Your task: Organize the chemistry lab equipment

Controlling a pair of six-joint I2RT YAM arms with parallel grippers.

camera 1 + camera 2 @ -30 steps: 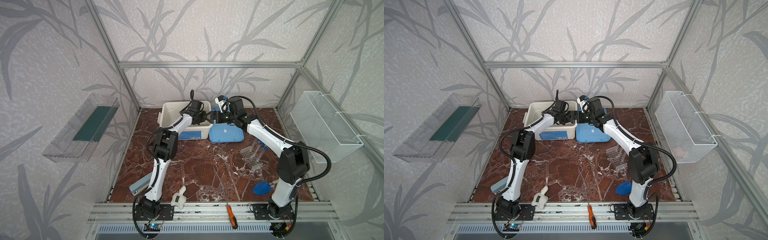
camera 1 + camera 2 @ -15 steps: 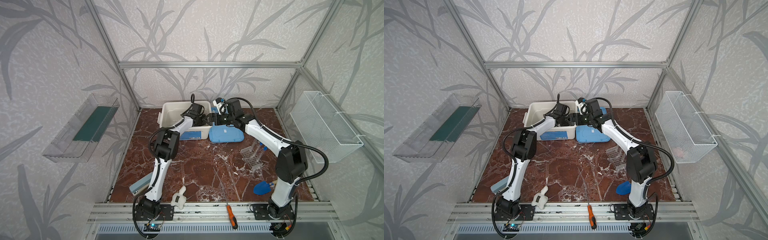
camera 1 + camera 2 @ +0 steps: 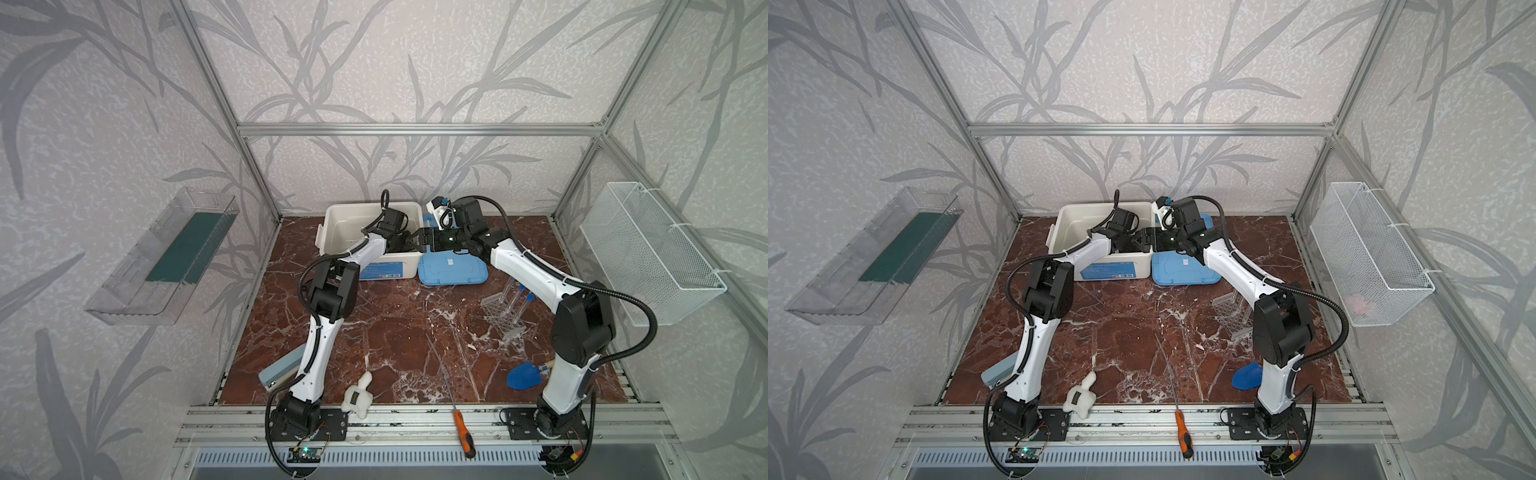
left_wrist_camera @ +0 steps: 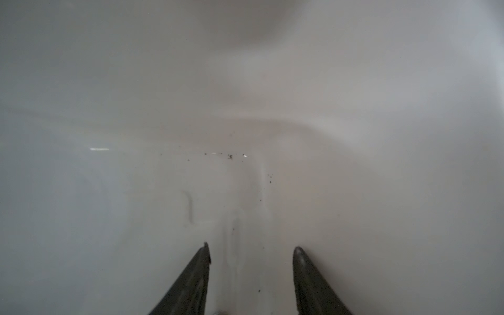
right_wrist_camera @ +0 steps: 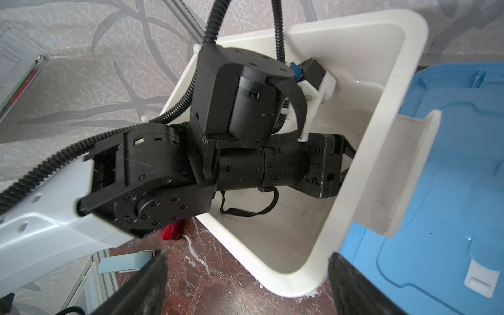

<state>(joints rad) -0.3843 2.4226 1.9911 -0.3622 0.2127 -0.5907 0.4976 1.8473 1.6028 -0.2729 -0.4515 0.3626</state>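
left gripper [image 4: 251, 246] inside white bin [image 3: 344, 226] — jaws apart

1. The clear perforated tube rack [image 3: 500, 318] sits tilted on the marble surface [image 3: 395, 324], right of centre at middle depth.
2. Clear blue-capped test tubes [image 3: 530, 297] lean at the rack's far side; their number is unclear.

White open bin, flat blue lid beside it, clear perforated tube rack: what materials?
White open bin: likely moulded plastic, smooth, slightly glossy, rounded rim. Flat blue lid: plastic too, moulded ribs and latch. Clear perforated tube rack: transparent plastic, possibly acrylic; see-through, hole grid.
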